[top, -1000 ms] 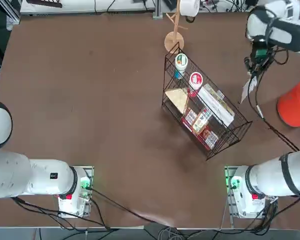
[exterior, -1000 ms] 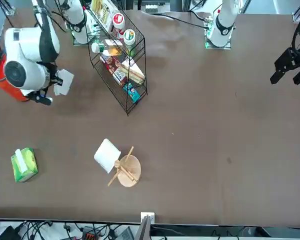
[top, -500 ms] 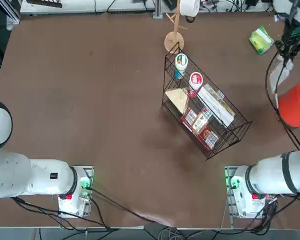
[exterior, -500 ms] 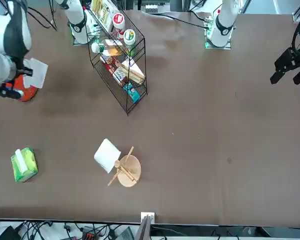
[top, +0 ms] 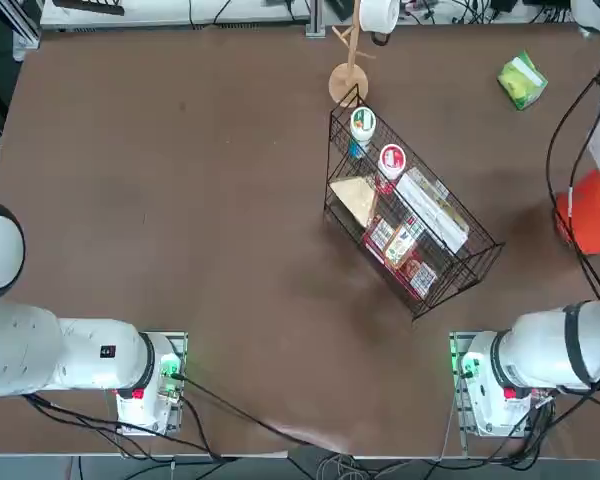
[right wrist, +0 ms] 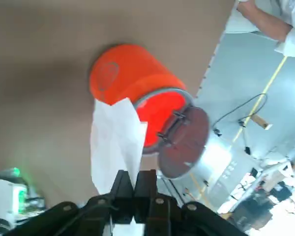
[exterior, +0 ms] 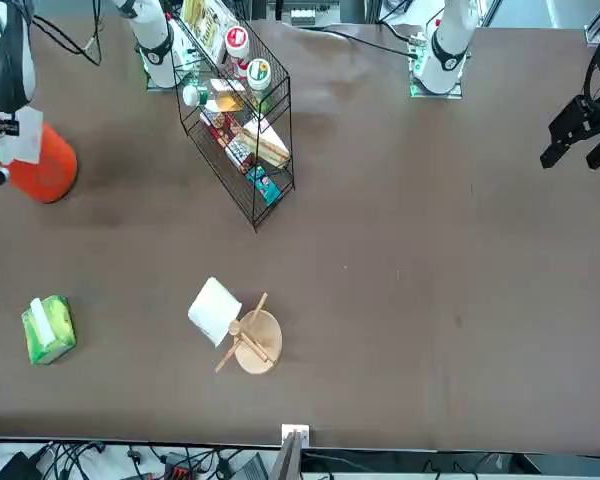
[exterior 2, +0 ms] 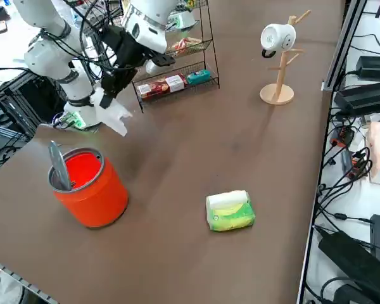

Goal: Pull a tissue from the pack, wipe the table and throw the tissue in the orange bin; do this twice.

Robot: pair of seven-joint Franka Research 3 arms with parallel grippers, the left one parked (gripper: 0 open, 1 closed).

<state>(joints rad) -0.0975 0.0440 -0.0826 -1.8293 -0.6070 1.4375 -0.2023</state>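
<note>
We count one right gripper [right wrist: 133,184], its two fingers [right wrist: 122,183] pressed together and pinching one white tissue [right wrist: 115,147]. In the side view the gripper [exterior 2: 109,85] hangs above the table [exterior 2: 196,158] with the tissue [exterior 2: 113,113] trailing beneath it, just up and to the 1 o'clock side of the one orange bin [exterior 2: 92,187].

We count one green and yellow pack [exterior 2: 229,211], lying flat on the table at 3 o'clock from the bin and well apart from it. There is also one black wire basket [top: 410,225] holding snack packets, and one wooden mug stand [top: 348,75] carrying one white mug [exterior 2: 275,37].

Against the frames from a second ago, the arm has swung from beside the basket toward the table's right edge. The tissue [exterior: 20,135] now overlaps the bin [exterior: 42,165] in the front view, where earlier it hung clear of it. The pack [top: 523,80], formerly hidden under the arm in the top view, is now exposed.

The wrist view shows the pinch itself, the bin's open mouth and hinged lid [right wrist: 184,142], and a person's white sleeve [right wrist: 265,19] beyond the table. The top view shows most of the bin.
</note>
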